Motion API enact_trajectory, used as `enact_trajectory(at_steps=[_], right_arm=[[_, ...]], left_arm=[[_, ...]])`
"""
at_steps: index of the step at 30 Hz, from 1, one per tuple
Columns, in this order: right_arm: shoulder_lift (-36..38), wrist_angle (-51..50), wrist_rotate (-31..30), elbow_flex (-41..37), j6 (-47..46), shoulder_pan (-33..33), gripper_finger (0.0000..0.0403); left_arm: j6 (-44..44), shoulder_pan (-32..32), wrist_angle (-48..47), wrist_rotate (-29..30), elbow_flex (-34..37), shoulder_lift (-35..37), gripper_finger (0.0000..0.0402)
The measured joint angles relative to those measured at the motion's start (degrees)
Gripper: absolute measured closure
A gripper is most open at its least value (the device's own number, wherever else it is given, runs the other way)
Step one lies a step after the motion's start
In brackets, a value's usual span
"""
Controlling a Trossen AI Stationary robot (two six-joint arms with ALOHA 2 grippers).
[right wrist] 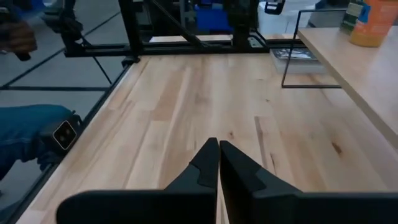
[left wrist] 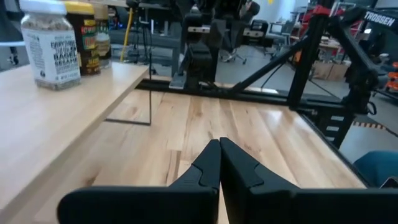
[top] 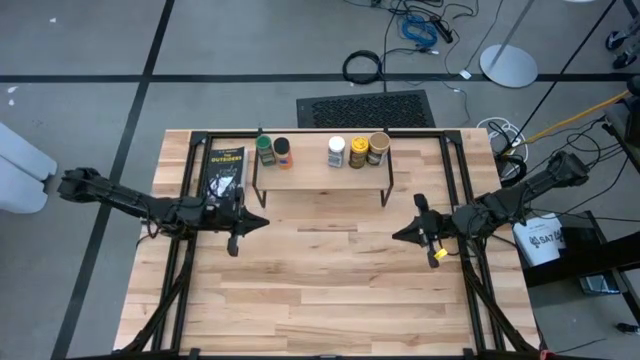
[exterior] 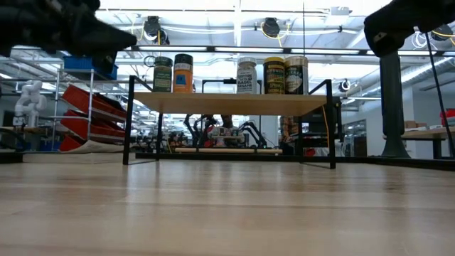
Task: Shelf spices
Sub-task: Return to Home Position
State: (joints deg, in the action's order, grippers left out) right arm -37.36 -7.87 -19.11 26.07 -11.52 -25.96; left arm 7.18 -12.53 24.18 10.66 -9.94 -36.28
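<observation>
**Five jars shelved — the retreat is where harm could be done**

The left gripper [top: 258, 222] is held high over the table [top: 320, 300], its fingers clenched together on nothing, as is confirmed in its own wrist view. Just beyond it, the black book [top: 225, 172] is laid flat beside the left legs of the shelf [top: 310, 180]. If the arm were swung toward the far side as it is drawn back, the book could be dragged or a rod leg clipped, and the whole rack would be shaken.

The shelf is stood at the far middle of the table, and all five spices are carried on its plank, toward the far edge. From the left, the green-lidded jar [top: 264, 150] and the dark-lidded orange jar [top: 283, 152] are set just beside each other. After a gap, the white-lidded jar [top: 337, 151], the yellow-lidded jar [top: 358, 152] and the tan-lidded jar [top: 378, 148] are packed close, the last two seemingly touching. All are seen upright in the low view. Because they are narrow and crowded, a knock to the rack could be passed from one jar to the next — and one might be tipped off the far edge.

The right gripper [top: 397, 236] is likewise clenched and empty, held high in front of the shelf's right legs and apart from them. Its hazard is judged smaller, unless its path is carried across that leg.
</observation>
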Motion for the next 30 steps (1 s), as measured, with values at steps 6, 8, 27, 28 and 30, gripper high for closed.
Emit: enact_trajectory(at_steps=[6, 8, 27, 28, 30], right_arm=[[0.06, 5.07, 0.00, -4.42, -0.69, 0.00, 0.0403], [0.18, 8.46, 0.02, -6.79, -0.97, 0.00, 0.0403], [1.80, 20.67, 4.45, -15.27, -1.08, -0.02, 0.0403], [2.11, 20.21, 4.45, -15.27, -1.02, -0.02, 0.0403], [2.54, 18.97, 4.34, -15.27, -1.14, -0.02, 0.0403]], left_arm=[[-0.03, 0.01, 3.42, -0.02, 4.46, 0.62, 0.0395], [-0.01, 0.02, 5.31, -0.02, 5.70, 0.65, 0.0395], [-1.64, 0.02, 10.73, -2.34, 9.49, 0.75, 0.0395], [-2.04, 0.02, 10.79, -2.33, 9.49, 0.75, 0.0395], [-2.84, 0.04, 10.80, -2.16, 9.49, 0.91, 0.0395]])
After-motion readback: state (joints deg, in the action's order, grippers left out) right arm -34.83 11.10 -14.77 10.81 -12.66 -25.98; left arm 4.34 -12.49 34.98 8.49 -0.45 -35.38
